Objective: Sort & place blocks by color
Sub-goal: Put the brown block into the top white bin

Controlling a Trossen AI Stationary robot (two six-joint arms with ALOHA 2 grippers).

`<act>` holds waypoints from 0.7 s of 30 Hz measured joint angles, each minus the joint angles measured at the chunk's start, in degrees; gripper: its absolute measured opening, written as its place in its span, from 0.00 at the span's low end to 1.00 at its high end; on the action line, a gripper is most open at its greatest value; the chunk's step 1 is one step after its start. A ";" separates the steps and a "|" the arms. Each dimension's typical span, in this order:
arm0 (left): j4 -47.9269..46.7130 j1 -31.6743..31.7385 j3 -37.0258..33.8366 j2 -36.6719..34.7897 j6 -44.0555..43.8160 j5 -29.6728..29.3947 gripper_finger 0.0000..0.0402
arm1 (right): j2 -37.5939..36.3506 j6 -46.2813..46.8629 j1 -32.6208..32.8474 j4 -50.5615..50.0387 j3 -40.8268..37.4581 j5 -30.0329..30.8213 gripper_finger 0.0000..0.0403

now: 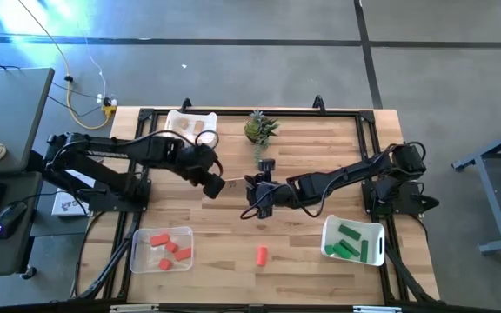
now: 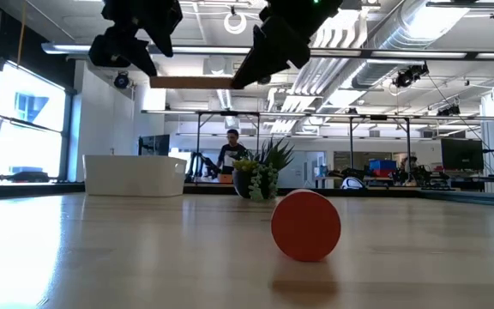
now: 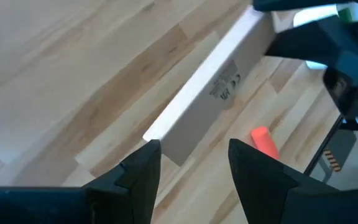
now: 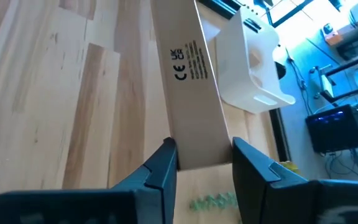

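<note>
High view: right tool (image 1: 252,193) grasps one end of a long plain tan wooden bar (image 4: 188,87) above the counter (image 1: 303,261), the left tool (image 1: 213,185) released around the other end.

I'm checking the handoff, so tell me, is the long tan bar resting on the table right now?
No. In the low view the tan bar hangs level, well above the tabletop, between the left tool and the right tool.

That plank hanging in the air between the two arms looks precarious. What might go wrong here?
The tan block hangs high above the table, its end clamped in the right gripper; the left gripper stands open around the other end. If the right lets go before the left closes, the block could drop. The red block lying loose below could get knocked and roll.
</note>
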 joint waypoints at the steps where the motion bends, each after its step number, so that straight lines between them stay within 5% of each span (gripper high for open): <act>1: 0.07 0.58 0.00 -0.01 0.73 0.15 0.43 | 0.00 0.07 -0.01 -1.12 0.73 0.31 0.23; 21: 2.44 12.92 0.02 -1.26 13.02 6.99 0.43 | -0.02 6.27 -2.63 -5.30 2.85 0.34 0.23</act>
